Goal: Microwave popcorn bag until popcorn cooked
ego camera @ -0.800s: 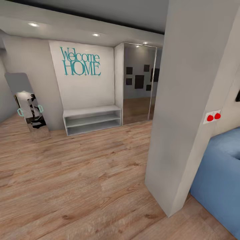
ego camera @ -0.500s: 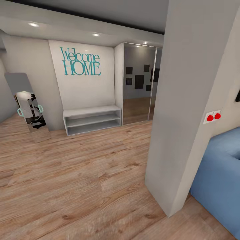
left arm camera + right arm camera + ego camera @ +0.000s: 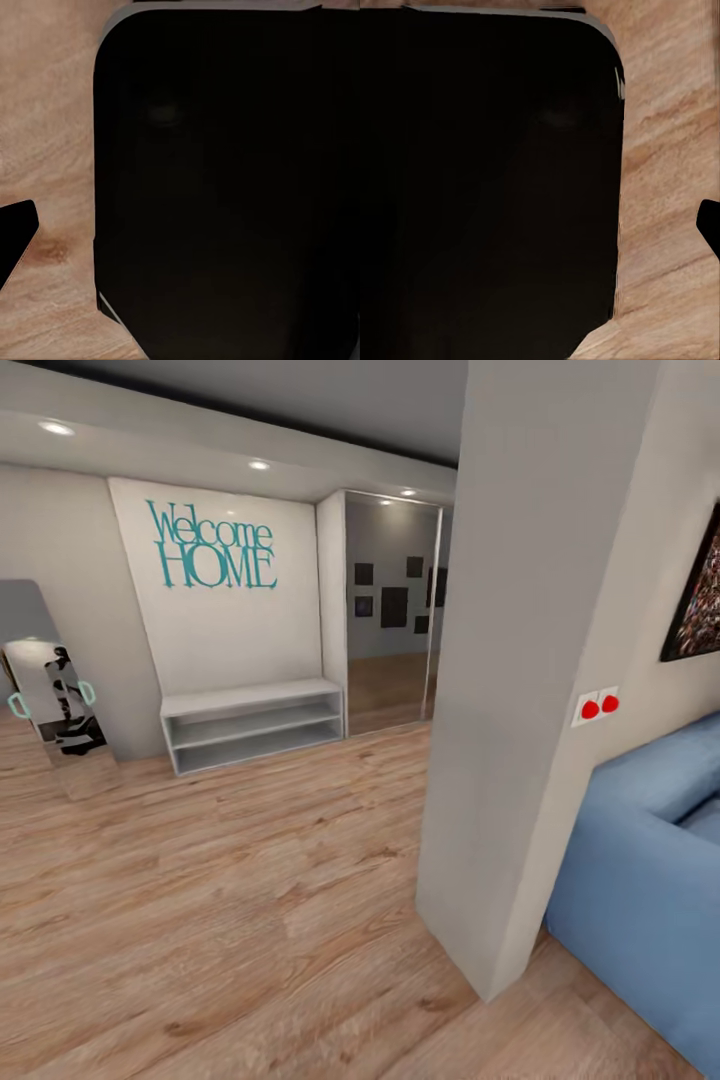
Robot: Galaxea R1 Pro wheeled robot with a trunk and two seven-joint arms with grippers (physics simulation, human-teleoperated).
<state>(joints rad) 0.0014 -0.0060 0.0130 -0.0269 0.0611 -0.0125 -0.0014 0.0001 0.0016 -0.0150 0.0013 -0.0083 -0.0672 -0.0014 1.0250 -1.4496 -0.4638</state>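
None of the kitchen things are in sight: the head view looks into a hallway with a wooden floor (image 3: 230, 900) running across the whole lower part. A broad pale pillar (image 3: 530, 660) rises in the middle right, reaching from the floor past the top edge. Just beside it on the right stands a blue sofa (image 3: 650, 880), its corner close to the pillar's base. On the far wall a teal "Welcome HOME" sign (image 3: 213, 547) hangs above a low white shelf bench (image 3: 254, 722), which rests on the floor against that wall. Beside the bench, toward the pillar, a tall mirrored wardrobe door (image 3: 390, 615) reflects dark frames. At the far left a leaning mirror (image 3: 55, 700) reflects the robot. A dark picture (image 3: 695, 595) hangs on the right wall, and below it sits a small plate with two red buttons (image 3: 596, 707). Both wrist views show a big black rounded body over the wooden floor; whether either gripper is open or closed cannot be told.
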